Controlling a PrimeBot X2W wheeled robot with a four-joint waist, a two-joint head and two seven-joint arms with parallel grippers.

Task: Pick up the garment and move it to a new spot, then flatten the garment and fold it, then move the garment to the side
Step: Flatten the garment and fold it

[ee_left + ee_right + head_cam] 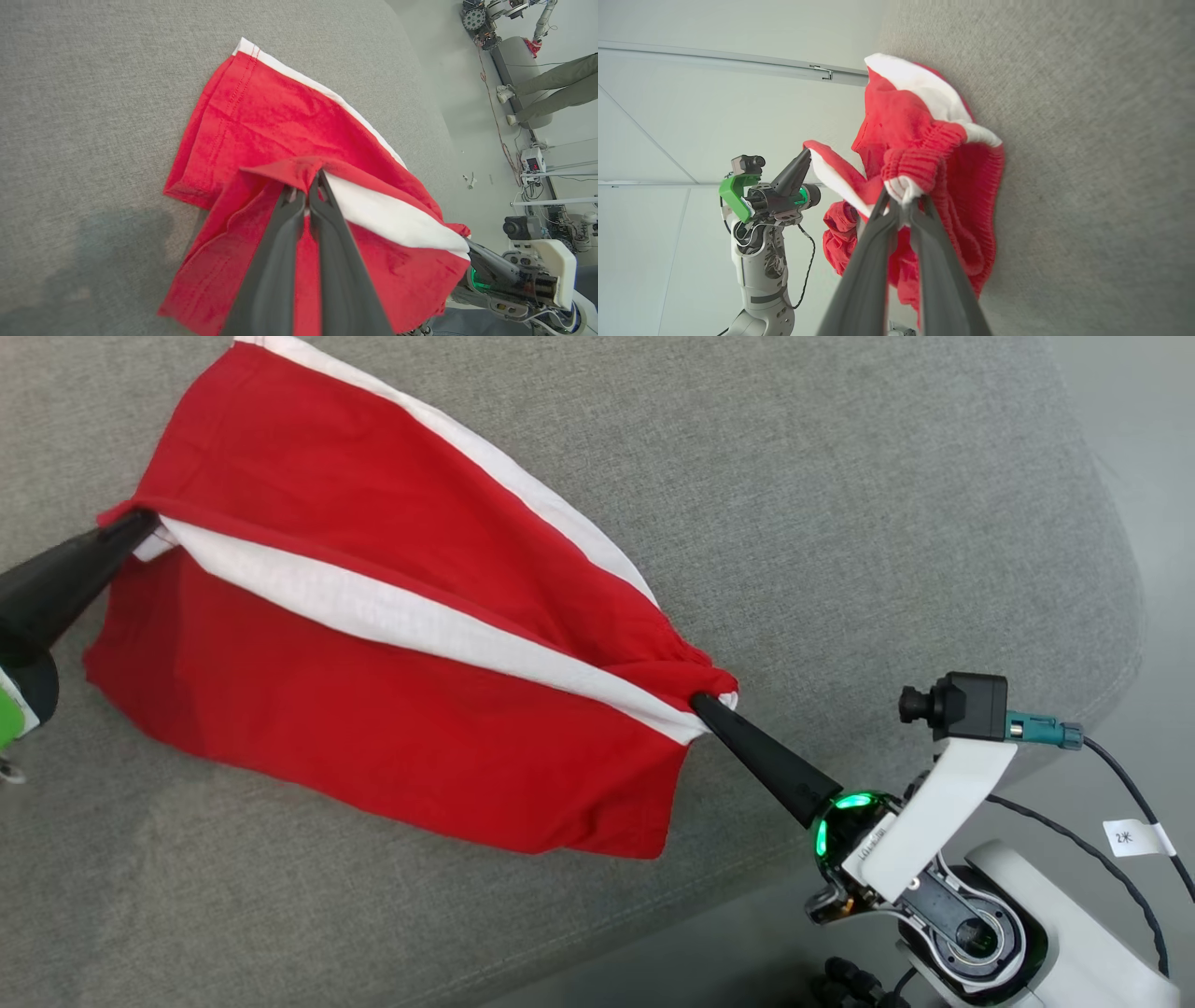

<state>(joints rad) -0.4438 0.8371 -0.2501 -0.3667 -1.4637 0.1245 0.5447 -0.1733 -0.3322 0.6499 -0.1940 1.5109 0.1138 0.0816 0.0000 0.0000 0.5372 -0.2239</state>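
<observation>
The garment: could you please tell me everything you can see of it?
The garment is soft red knit cloth with white bands and a ribbed red-and-white edge. It is pulled taut between the left gripper and the right gripper, each shut on a pinched fold, while its loose parts drape onto the grey fabric surface.

The red jersey shirt with white bands [373, 728] is stretched taut between two pinched ends, apparently doubled, draping onto grey upholstery [840, 476].
</observation>
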